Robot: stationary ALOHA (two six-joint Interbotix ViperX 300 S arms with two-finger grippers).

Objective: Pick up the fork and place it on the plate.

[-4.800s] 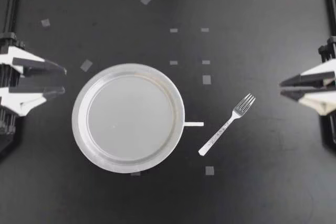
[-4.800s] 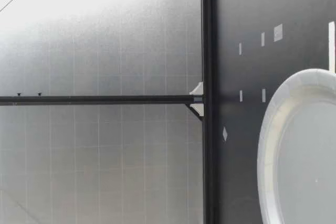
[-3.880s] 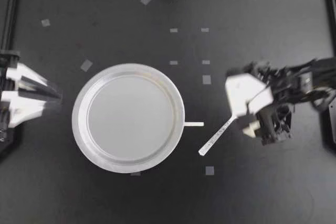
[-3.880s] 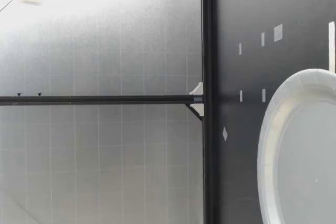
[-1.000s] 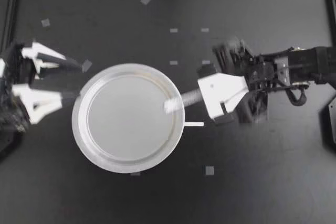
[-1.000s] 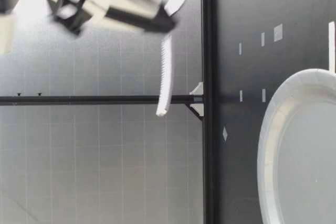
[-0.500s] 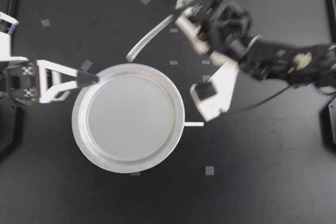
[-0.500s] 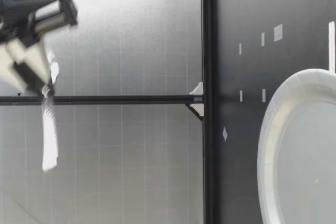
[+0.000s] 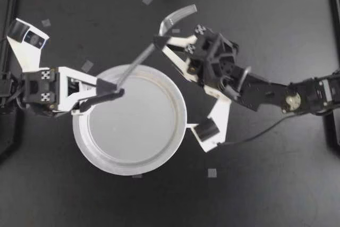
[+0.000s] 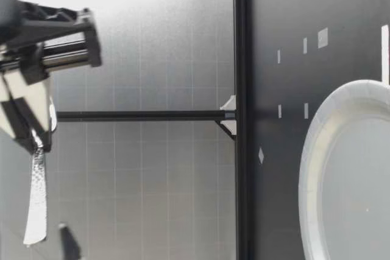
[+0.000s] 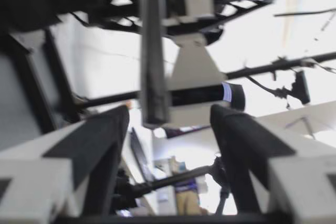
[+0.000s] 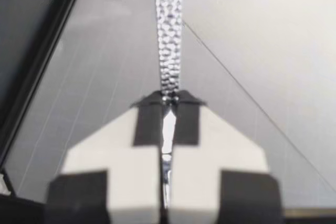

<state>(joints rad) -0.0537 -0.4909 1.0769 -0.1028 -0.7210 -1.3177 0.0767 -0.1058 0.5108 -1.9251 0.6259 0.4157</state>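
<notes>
Top view: plate sits mid-table, nothing in it. Fork is in the air, not on the plate. Its tines are at approx. 1 o'clock from plate ctr, past the rim, and the handle runs across the rim to end over the plate at approx. 11 o'clock. Right gripper is clamped on the fork near the tines. Left gripper comes in from 9 o'clock, fingers spread, handle end btw. them.

Low view: plate lies flat and empty. Fork is high above the table, about level, pinched by the right gripper. A dark fingertip of the left gripper is near the handle end.

Left wrist view: left gripper is wide. Fork handle hangs btw. the fingers and seems to touch neither.

Right wrist view: right gripper is closed tight on the fork, handle pointing ahead.

Vs. 0.5 s ago: the fork was more toward 12 o'clock w/ its handle end off the rim. Now the end is over the plate, and the left gripper has moved in from the 9–10 o'clock edge to meet it. 4.8 s ago the fork lay on the table at 3–4 o'clock of the plate. Plate pos. is the same.
</notes>
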